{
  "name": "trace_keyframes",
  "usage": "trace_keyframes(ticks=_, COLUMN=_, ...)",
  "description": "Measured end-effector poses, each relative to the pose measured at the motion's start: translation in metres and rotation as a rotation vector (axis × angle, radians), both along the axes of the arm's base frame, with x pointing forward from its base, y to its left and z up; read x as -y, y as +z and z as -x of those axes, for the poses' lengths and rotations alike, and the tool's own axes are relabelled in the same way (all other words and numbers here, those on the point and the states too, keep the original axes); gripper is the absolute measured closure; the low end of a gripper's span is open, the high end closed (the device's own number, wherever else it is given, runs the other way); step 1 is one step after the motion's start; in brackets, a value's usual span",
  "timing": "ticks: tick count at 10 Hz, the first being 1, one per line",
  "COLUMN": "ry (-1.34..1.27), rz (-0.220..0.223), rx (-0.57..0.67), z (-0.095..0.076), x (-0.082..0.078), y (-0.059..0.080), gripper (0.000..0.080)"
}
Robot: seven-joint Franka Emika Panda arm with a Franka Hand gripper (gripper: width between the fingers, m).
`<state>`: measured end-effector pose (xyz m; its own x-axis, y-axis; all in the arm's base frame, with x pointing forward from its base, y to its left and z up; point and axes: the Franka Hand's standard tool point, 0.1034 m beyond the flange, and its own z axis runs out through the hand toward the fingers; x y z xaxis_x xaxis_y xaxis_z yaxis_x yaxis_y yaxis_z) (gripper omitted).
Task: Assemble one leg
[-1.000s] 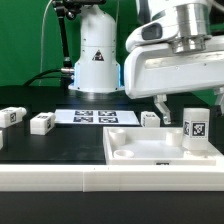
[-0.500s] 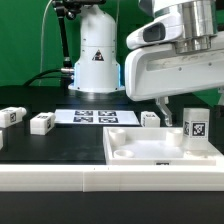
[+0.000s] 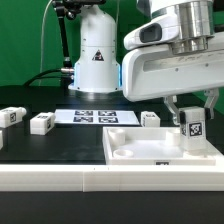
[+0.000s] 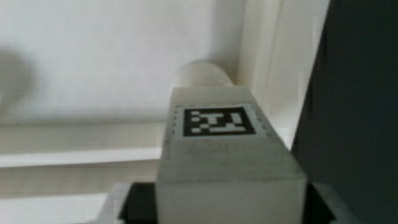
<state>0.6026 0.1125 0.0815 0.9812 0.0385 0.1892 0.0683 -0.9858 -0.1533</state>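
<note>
The leg (image 3: pixel 193 129) is a small white post with a black-and-white tag. It stands upright in the front corner of the large white tray-like piece (image 3: pixel 140 152), on the exterior view's right. My gripper (image 3: pixel 193 108) has come down over the top of the leg, with one finger on each side. The jaws are closed on the leg. In the wrist view the leg (image 4: pixel 222 140) fills the middle, running up between my dark fingertips (image 4: pixel 139 205), with the tray's rim beside it.
Two more small white tagged posts (image 3: pixel 12 117) (image 3: pixel 41 123) lie on the black table at the exterior view's left, and a third (image 3: pixel 150 119) lies behind the tray. The marker board (image 3: pixel 95 116) lies in front of the arm's white base (image 3: pixel 97 55).
My gripper has closed its jaws on the top of the leg. The leg has shifted slightly toward the exterior view's left; the tray has not moved.
</note>
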Motion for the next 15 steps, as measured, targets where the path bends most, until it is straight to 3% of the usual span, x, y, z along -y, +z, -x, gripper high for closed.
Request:
trace_keyframes(ticks=3, ry=-0.085, rz=-0.02, rx=-0.016, z=-0.0006, x=0.0011, y=-0.0007, gripper=0.0505)
trace_keyframes(ticks=11, ry=-0.965, rz=-0.165, rx=-0.127, z=-0.0039, x=0.0069, y=-0.0028, gripper=0.0504)
trace_keyframes(ticks=15, ry=-1.053, rz=-0.189, rx=-0.143, z=-0.0057, x=0.0067, y=-0.0028, gripper=0.0504)
